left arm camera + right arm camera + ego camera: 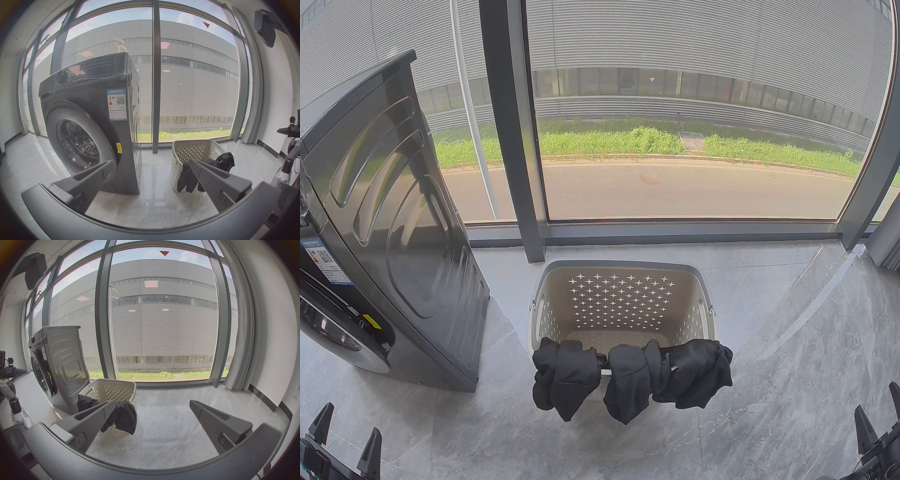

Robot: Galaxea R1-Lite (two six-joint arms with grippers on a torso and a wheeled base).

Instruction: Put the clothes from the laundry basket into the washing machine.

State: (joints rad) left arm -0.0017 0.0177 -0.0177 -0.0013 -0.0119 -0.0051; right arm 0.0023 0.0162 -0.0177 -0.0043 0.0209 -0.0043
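Observation:
A beige laundry basket (622, 269) stands on the floor by the window. Black clothes (631, 375) hang over its near rim, in two or three bunches. The basket (193, 148) and clothes (187, 178) show in the left wrist view, and again as basket (109, 390) and clothes (123, 416) in the right wrist view. A dark grey washing machine (387, 250) stands at the left, its round drum opening (78, 143) facing the near side. My left gripper (347, 434) is low at the near left, open and empty. My right gripper (881, 415) is low at the near right, open and empty.
Tall glass windows with dark frames (512, 125) close the far side. A curtain (240, 343) hangs at the right. Grey marble floor (787, 350) lies bare around the basket and between it and the machine.

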